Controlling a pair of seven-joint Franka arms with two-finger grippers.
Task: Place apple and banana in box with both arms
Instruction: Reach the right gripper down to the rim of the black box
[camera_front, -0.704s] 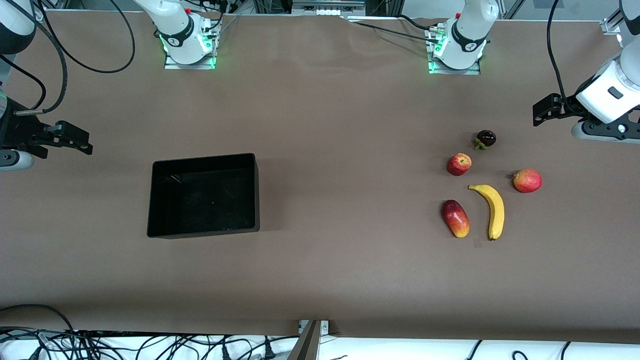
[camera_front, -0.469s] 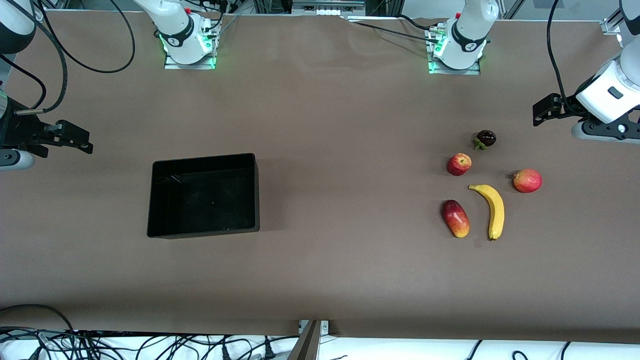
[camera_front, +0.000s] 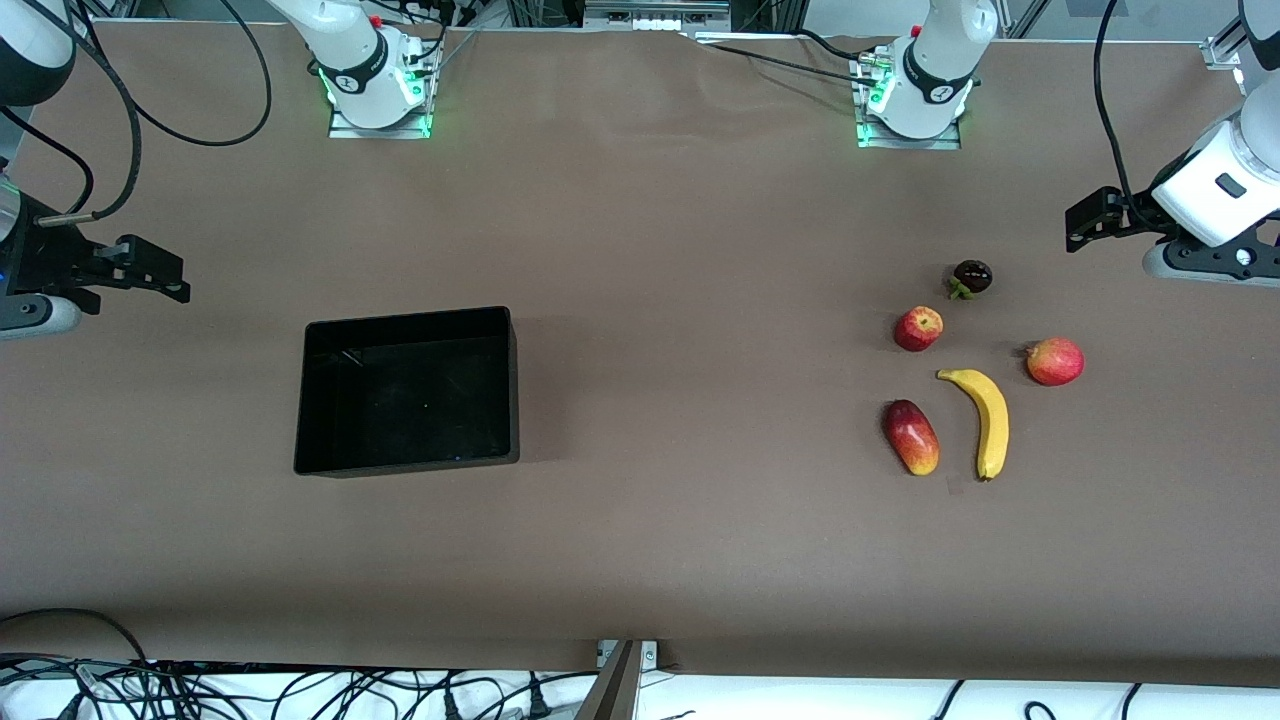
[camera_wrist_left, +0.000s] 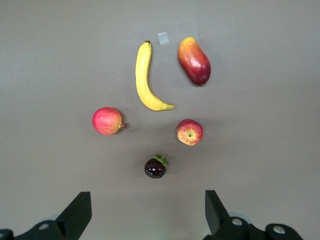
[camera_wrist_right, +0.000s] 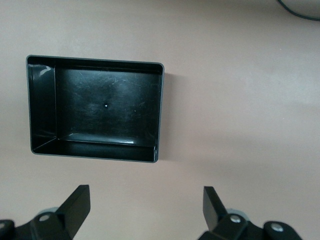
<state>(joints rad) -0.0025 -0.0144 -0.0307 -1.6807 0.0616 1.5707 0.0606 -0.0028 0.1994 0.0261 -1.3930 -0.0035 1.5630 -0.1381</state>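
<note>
The left gripper (camera_wrist_left: 145, 212) has its jaws spread wide with nothing between them; it is raised over the desk (camera_front: 700, 250) at the left arm's end, and the left arm (camera_front: 1215, 185) waits there. The right gripper (camera_wrist_right: 145, 210) likewise has its jaws wide apart and empty; it is raised over the desk at the right arm's end, and the right arm (camera_front: 30, 60) reaches in from that edge. Below the left gripper lies a cluster of five fruits, none touching another. The dark purple fruit (camera_front: 971, 277) is farthest from the front camera. The apple (camera_front: 918, 328) lies on the desk just nearer to the camera than it. The pinkish-red round fruit (camera_front: 1055, 361) sits closest to the left arm's end. The banana (camera_front: 988, 418) lies on the desk between that fruit and the oblong red-yellow fruit (camera_front: 911, 437), nearer to the camera than the apple. The box (camera_front: 406, 317) stands toward the right arm's end of the desk, well apart from the fruits, its interior holding nothing.
</note>
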